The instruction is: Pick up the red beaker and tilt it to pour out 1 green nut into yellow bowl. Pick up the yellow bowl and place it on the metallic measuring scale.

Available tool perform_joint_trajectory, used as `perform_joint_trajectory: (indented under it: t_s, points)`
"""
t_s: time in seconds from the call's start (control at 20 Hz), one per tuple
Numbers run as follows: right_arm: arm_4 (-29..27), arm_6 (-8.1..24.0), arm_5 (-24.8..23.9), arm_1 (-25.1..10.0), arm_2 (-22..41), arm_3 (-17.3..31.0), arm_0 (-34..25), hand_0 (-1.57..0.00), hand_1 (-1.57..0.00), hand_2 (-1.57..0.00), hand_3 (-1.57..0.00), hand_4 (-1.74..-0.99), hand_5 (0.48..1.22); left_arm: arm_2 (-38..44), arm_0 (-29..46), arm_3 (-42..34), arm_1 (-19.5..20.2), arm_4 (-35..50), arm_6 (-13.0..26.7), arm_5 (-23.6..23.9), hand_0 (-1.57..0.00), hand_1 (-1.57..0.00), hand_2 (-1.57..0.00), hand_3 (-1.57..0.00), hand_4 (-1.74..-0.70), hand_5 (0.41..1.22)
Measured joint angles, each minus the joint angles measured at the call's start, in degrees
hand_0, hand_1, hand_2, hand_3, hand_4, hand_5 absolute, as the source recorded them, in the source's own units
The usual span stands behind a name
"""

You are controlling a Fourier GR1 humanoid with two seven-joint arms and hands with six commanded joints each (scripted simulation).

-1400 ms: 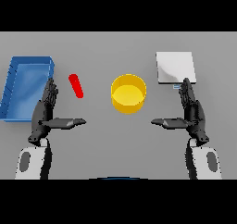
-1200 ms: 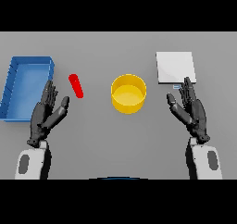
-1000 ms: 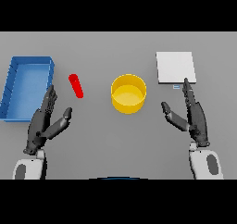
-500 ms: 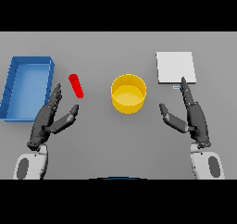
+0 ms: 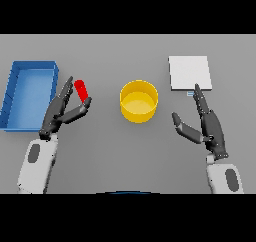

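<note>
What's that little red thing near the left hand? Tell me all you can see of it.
It is the red beaker, a small, plain, glossy red tube with rounded ends, standing upright on the grey table. It sits between the blue tray and the yellow bowl. The left hand reaches up beside it, its open fingers framing the beaker; whether they touch it cannot be told. Its contents are not visible.

Even, bright, flat light, with no glare and only faint shadows.
</note>
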Motion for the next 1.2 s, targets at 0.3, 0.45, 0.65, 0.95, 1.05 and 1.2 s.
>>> perform_joint_trajectory:
  t_s: [0.3,0.45,0.65,0.95,1.05,1.2]
  points:
    - [0.1,-0.8,-0.2,0.0,-0.3,0.3,0.7,0.0,0.0,0.0,0.0,-1.231,0.633,0.2,-6.6,6.9,-0.5,-2.2,-1.5,1.7,0.0,0.0,0.0,0.0,-1.2,0.663]
    - [-0.8,0.0,0.2,-0.2,-0.6,-0.3,0.8,0.0,0.0,0.0,0.0,-1.238,0.638,0.9,-9.4,11.0,-1.1,-2.8,-1.8,2.7,0.0,0.0,0.0,0.0,-1.2,0.671]
    - [-0.4,-0.3,-0.2,0.0,-0.6,-0.1,0.6,0.0,0.0,0.0,0.0,-1.245,0.642,2.4,-12.4,14.7,-1.2,-2.2,-3.8,3.5,0.0,0.0,0.0,0.0,-1.25,0.695]
    - [-1.0,0.3,-0.1,-0.5,-1.0,-1.1,1.2,0.0,0.0,0.0,0.0,-1.24,0.645,6.2,-15.4,22.6,-4.0,1.3,-11.5,3.9,-0.21,-0.23,-0.29,-0.25,-1.4,0.787]
    - [-0.7,0.4,-0.2,-0.6,-1.1,-0.6,0.6,0.0,0.0,0.0,0.0,-1.237,0.648,7.3,-17.3,25.3,-4.5,1.1,-12.0,5.9,-0.55,-0.59,-0.66,-0.73,-1.47,0.943]
    - [-1.1,0.5,-0.1,-0.5,-1.2,-0.9,0.6,0.0,0.0,0.0,0.0,-1.239,0.648,6.0,-18.5,26.3,-4.6,-2.8,-12.1,9.8,-1.05,-1.07,-1.11,-1.06,-1.59,1.079]
